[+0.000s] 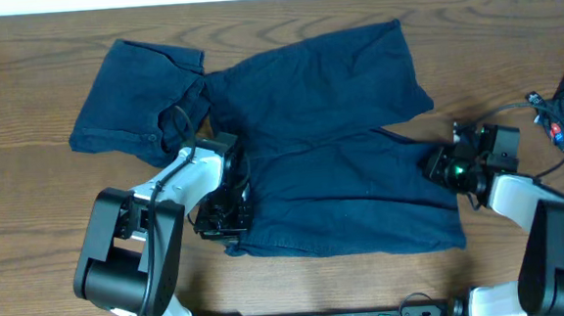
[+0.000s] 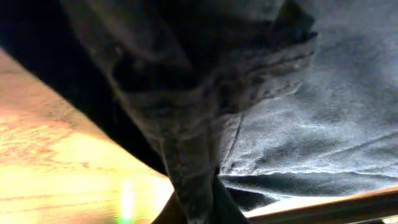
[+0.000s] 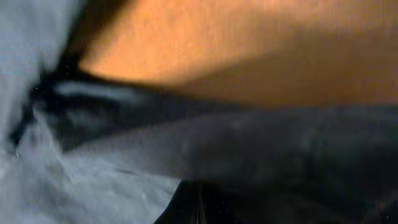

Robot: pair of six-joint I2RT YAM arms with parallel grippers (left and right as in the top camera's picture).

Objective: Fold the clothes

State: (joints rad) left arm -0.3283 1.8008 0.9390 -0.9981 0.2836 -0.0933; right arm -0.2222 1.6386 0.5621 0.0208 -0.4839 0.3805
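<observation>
Overhead view: at far left, part of the shorts (image 1: pixel 132 103) lies doubled over on the table (image 1: pixel 29 193). Just right of it, the left gripper (image 1: pixel 222 216) sits at the waist edge of the shorts (image 1: pixel 330 145). Its wrist view shows cloth bunched into a pinch, so it seems clamped on them. The right gripper (image 1: pixel 441 166) is at their right edge, near the gap between the legs; I cannot tell whether it grips. The fold looks barely begun: next, the right gripper should open and close again at the cloth's edge. No writing is readable.
</observation>
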